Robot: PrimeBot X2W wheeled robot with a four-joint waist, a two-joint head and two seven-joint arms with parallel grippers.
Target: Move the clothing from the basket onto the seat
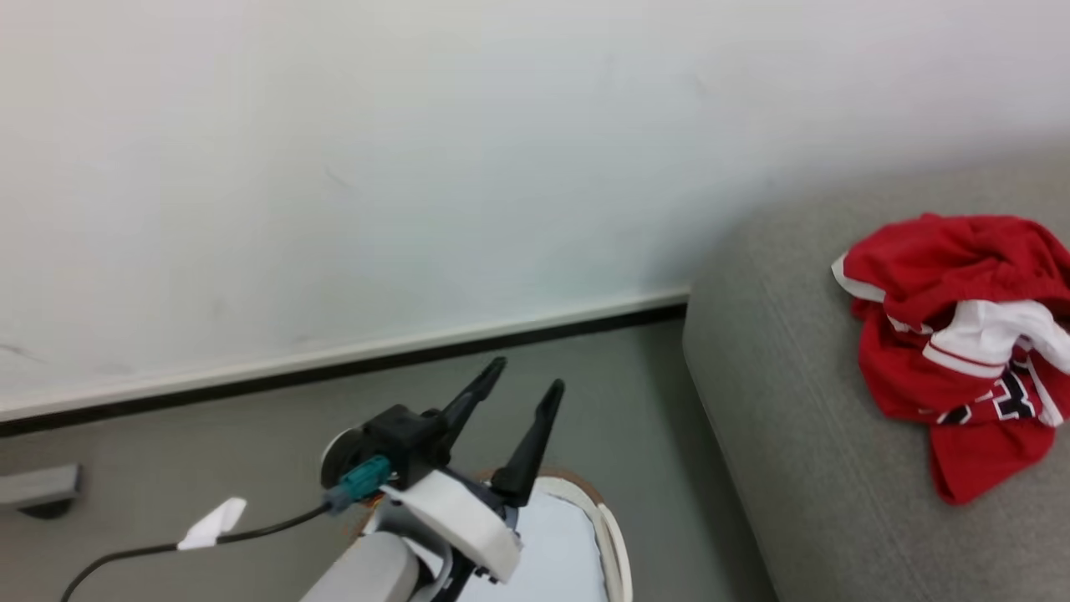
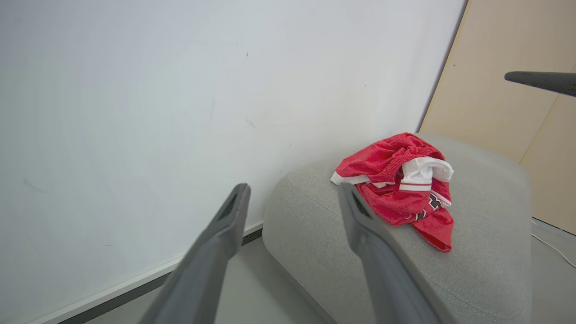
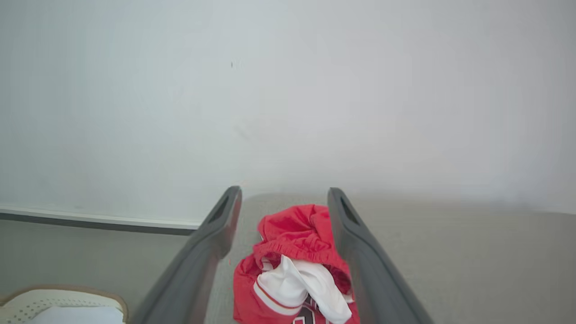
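Observation:
The clothing [image 1: 953, 334], a crumpled red garment with white panels, lies loose on the grey seat [image 1: 794, 393]. From the left wrist the clothing [image 2: 396, 184] shows near the seat's [image 2: 486, 261] back corner. My left gripper [image 1: 525, 376] stands open and empty above the basket's rim [image 1: 614, 535], left of the seat. Its own camera looks between the fingers of the left gripper [image 2: 292, 193]. My right gripper [image 3: 284, 192] is open, hanging above the clothing [image 3: 292, 252] without touching it. One finger [image 2: 540, 82] of it enters the left wrist view high above the seat. The basket [image 3: 27, 299] sits low at the left.
A pale bluish cloth [image 1: 560, 543] lies in the basket. A white wall [image 1: 418, 167] with a dark baseboard [image 1: 418, 355] runs behind. A black cable with a white tag [image 1: 213, 522] hangs from my left gripper over the grey floor. A wooden panel [image 2: 508, 112] stands behind the seat.

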